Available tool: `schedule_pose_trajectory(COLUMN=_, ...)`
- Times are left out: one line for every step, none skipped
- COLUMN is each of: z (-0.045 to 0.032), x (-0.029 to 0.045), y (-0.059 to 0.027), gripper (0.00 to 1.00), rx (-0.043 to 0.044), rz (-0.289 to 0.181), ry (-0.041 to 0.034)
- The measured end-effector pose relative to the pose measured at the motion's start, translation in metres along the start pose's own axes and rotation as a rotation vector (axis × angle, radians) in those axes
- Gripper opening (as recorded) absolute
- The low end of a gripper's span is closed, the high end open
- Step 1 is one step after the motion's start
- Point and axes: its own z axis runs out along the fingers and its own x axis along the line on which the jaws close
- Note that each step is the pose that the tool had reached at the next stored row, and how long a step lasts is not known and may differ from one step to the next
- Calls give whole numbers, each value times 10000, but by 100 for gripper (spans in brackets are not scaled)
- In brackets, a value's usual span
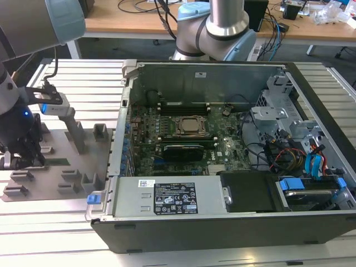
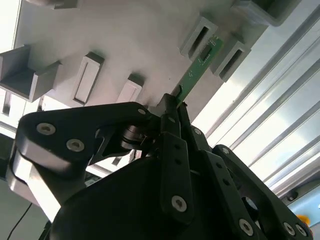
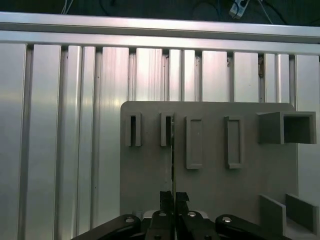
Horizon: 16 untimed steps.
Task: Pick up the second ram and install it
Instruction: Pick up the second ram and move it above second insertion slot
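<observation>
Second ram [image 2: 198, 68] stands on edge between grey fixture blocks [image 2: 200, 36]; end effector [image 2: 174, 103] clamped on its near end.

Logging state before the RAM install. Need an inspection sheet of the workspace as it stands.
surface: ribbed aluminium table with a grey fixture plate on it.
job's things: second ram, green, far end between two fixture blocks; open computer case, motherboard exposed.
clutter: plastic bags and other items on the desk behind.
claw: shut on the second ram's near end, over the fixture plate.
cables: coloured leads inside the case; desk cables behind.
surroundings: wooden desk behind the table.
</observation>
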Motion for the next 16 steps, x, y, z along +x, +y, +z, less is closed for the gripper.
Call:
schedule_pose_trajectory(z=-32, x=-2, y=2, gripper=14, rx=0, rz=0, ry=0)
schedule_pose_trajectory(z=-51, x=-2, y=3, gripper=14, rx=0, rz=0, ry=-1)
schedule_pose_trajectory(z=-66, x=-3, y=4, gripper=14, rx=0, rz=0, ry=0)
schedule_pose_trajectory(z=-95, x=-4, y=5, gripper=14, rx=0, rz=0, ry=0)
schedule_pose_trajectory(z=-129, x=-6, y=7, gripper=14, rx=0, rz=0, ry=-1)
schedule_pose_trajectory(z=-164, x=-7, y=9, gripper=14, rx=0, rz=0, ry=-1)
schedule_pose_trajectory(z=-182, x=-8, y=10, gripper=14, rx=0, rz=0, ry=-1)
schedule_pose_trajectory(z=-219, x=-10, y=12, gripper=14, rx=1, rz=0, ry=-1)
schedule_pose_trajectory(z=-237, x=-11, y=13, gripper=14, rx=0, rz=0, ry=-1)
schedule_pose_trajectory(z=-264, x=-12, y=14, gripper=14, rx=0, rz=0, ry=-1)
schedule_pose_trajectory(z=-295, x=-13, y=16, gripper=14, rx=0, rz=0, ry=-1)
schedule_pose_trajectory(z=-327, x=-15, y=18, gripper=14, rx=0, rz=0, ry=-1)
schedule_pose_trajectory(z=-356, x=-16, y=19, gripper=14, rx=0, rz=0, ry=0)
schedule_pose_trajectory(z=-378, x=-17, y=20, gripper=14, rx=1, rz=0, ry=-1)
schedule_pose_trajectory(z=-395, x=-18, y=22, gripper=14, rx=0, rz=0, ry=0)
schedule_pose_trajectory(z=-434, x=-19, y=24, gripper=14, rx=0, rz=0, ry=0)
